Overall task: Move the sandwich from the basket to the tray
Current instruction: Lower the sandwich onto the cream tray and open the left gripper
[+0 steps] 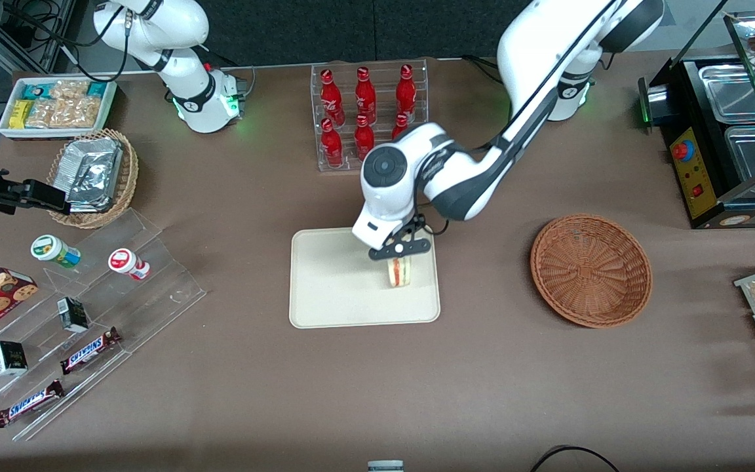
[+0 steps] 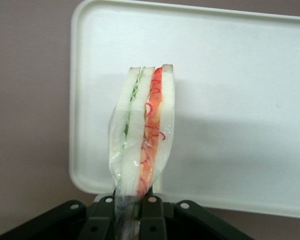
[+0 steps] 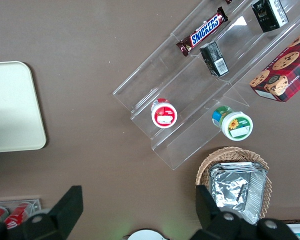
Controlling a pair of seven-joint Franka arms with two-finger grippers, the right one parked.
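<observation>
The sandwich (image 1: 400, 272) is a wrapped white-bread wedge with green and red-orange layers (image 2: 144, 130), hanging cut side out over the cream tray (image 1: 331, 295). My left gripper (image 1: 401, 252) is shut on its wrapped end, fingers (image 2: 153, 217) pinching the plastic. In the wrist view the tray (image 2: 230, 100) fills the background under the sandwich. Whether the sandwich touches the tray surface I cannot tell. The reddish-brown wicker basket (image 1: 591, 269) stands empty beside the tray, toward the working arm's end of the table.
A clear rack of red bottles (image 1: 367, 111) stands farther from the front camera than the tray. An acrylic stepped display (image 1: 82, 314) with snack bars and jars, and a tan basket of foil packets (image 1: 94, 176), lie toward the parked arm's end. A food warmer (image 1: 725, 131) sits at the working arm's end.
</observation>
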